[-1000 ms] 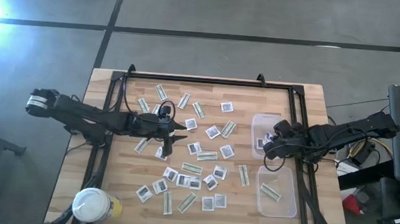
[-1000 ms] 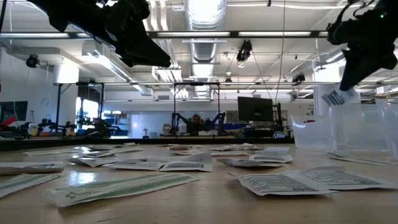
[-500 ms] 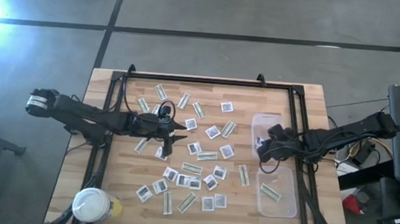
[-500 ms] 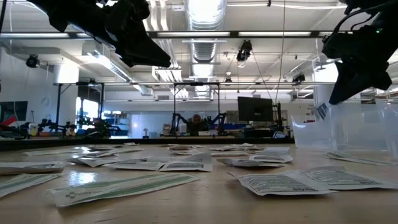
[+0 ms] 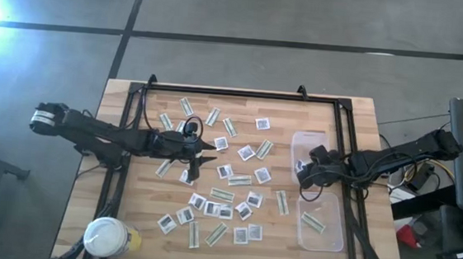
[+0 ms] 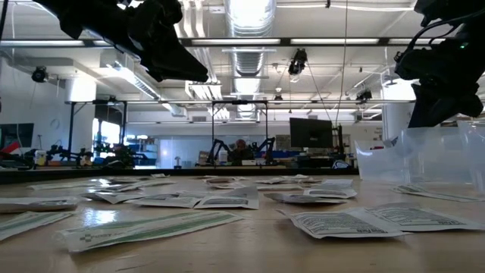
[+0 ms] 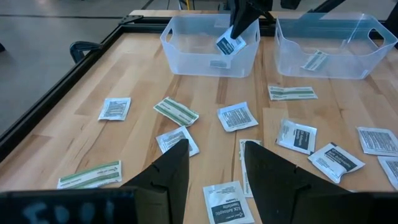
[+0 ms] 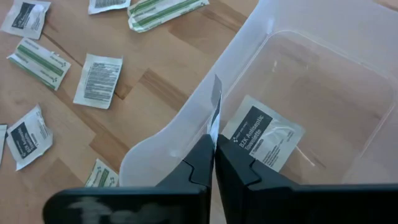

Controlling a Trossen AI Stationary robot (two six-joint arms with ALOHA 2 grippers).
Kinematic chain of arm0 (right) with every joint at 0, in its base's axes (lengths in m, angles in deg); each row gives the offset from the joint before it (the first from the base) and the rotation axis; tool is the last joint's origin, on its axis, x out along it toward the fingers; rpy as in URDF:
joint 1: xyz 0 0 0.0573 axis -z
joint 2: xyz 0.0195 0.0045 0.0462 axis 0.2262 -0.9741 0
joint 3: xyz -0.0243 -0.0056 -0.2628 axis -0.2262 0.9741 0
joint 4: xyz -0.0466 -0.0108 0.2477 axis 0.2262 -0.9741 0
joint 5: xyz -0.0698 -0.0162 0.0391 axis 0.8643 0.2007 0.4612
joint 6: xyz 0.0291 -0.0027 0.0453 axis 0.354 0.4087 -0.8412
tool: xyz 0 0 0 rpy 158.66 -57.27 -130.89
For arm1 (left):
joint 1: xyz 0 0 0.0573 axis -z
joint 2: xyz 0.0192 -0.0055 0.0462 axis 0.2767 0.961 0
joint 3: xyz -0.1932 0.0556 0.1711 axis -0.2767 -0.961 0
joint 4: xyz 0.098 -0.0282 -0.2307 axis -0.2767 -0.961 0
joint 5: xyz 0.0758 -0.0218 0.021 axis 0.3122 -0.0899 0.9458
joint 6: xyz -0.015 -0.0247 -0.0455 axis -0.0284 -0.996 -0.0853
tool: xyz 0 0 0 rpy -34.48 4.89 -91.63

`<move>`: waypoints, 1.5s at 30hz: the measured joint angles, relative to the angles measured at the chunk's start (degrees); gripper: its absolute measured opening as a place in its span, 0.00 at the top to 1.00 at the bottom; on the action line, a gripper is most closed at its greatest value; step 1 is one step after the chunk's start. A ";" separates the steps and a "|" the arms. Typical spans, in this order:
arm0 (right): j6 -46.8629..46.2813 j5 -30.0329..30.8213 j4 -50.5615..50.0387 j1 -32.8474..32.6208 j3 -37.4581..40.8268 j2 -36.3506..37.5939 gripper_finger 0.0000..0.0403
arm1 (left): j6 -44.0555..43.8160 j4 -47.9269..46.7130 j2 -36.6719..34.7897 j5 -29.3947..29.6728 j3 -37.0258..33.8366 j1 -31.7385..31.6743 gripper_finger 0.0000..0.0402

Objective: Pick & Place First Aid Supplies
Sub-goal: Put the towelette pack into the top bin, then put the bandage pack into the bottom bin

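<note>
Tub [image 8: 323,68] interior, right gripper [image 8: 213,163] pinching packet [image 8: 215,115]

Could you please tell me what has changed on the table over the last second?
The right hand, shut on a square white packet, has carried it leftward and down over the upper clear tub, where another packet already lies. The left hand stayed open over the scattered packets, none of which moved.
</note>
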 joint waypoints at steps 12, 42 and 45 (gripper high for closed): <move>0.79 0.00 -0.98 -0.01 -0.29 0.04 0.76 | -0.10 0.01 0.00 0.01 0.02 0.00 0.63; 47.77 3.57 5.39 4.73 -24.45 -8.56 0.72 | -0.22 -3.18 0.02 0.02 0.02 0.04 0.63; 52.24 3.29 4.14 7.63 -27.72 -12.04 0.70 | -0.81 -4.06 0.02 0.02 0.02 0.04 0.63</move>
